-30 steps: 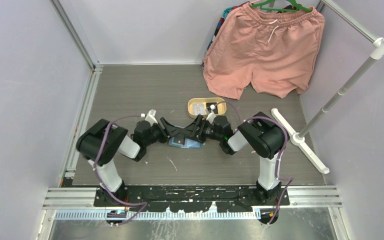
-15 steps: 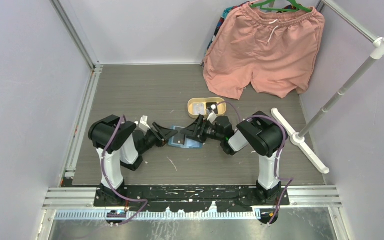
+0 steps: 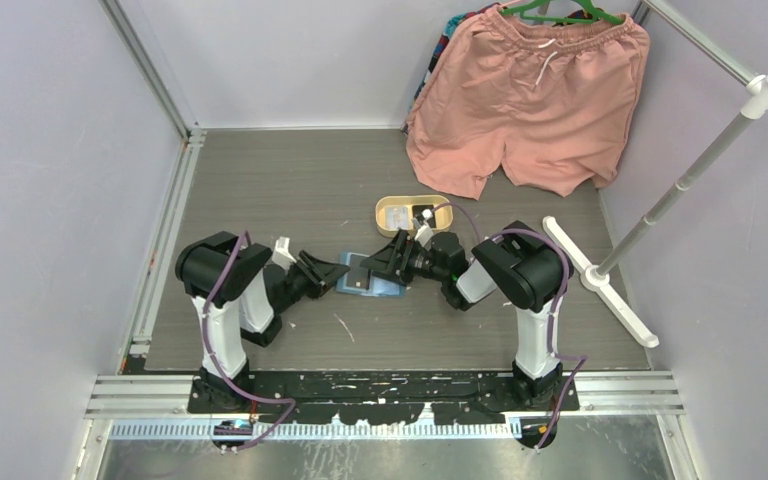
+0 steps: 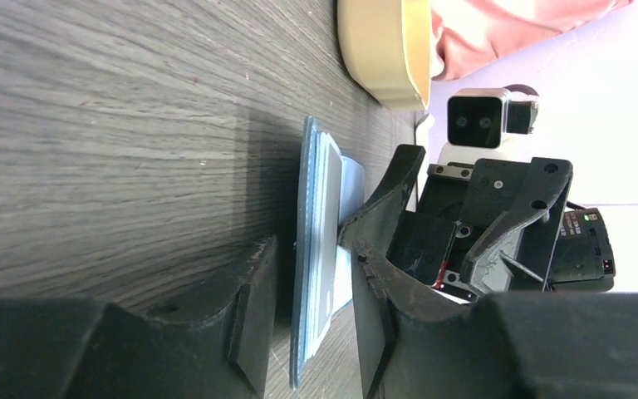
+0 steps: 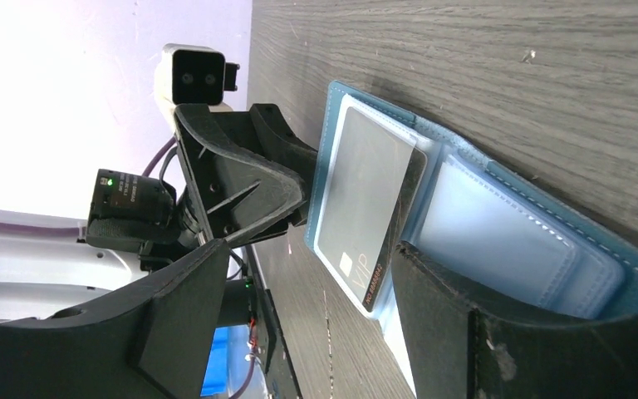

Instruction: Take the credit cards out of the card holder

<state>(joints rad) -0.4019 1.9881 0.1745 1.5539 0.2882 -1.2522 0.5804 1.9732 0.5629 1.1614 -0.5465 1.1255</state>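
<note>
Grey wood-grain table (image 3: pixel 260 180) fills the booth, with pink shorts (image 3: pixel 530 100) hanging at the back wall and a tan oval tray (image 3: pixel 382 212) beyond the arms. We see the card holder (image 5: pixel 515 241) lying open on the table between both arms, near the tray. A dark credit card (image 5: pixel 365 208) marked VIP lies across one flap. The left gripper (image 3: pixel 332 276) has its jaws partly open astride that flap's outer edge, one low by the table, one above, with gaps showing. The right gripper (image 3: pixel 390 262) spreads its jaws wide, one finger down on the other flap, clasping nothing
</note>
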